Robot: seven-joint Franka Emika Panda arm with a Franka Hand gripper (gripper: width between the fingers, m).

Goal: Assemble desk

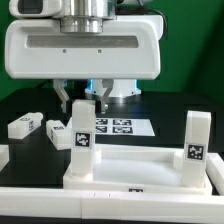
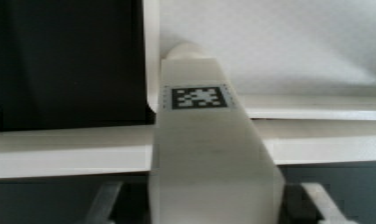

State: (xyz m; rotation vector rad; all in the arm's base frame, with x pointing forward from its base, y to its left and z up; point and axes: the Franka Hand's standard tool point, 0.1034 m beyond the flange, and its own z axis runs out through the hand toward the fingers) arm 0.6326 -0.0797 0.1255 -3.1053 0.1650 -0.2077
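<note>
The white tabletop (image 1: 135, 168) lies at the front of the black table, rim up. One white tagged leg (image 1: 80, 135) stands upright in its corner at the exterior view's left. A second leg (image 1: 196, 146) stands in the corner at the right. My gripper (image 1: 83, 97) hangs just above the left leg, with one finger on each side of its top. In the wrist view the leg (image 2: 206, 140) runs up between my fingers (image 2: 107, 195), and the gripper (image 2: 211, 203) is closed on it. The tabletop's rim (image 2: 69, 155) shows behind the leg.
Two loose white legs (image 1: 22, 127) (image 1: 56, 131) lie on the table at the exterior view's left. The marker board (image 1: 118, 127) lies behind the tabletop. The big white robot body (image 1: 85, 50) fills the top of the view.
</note>
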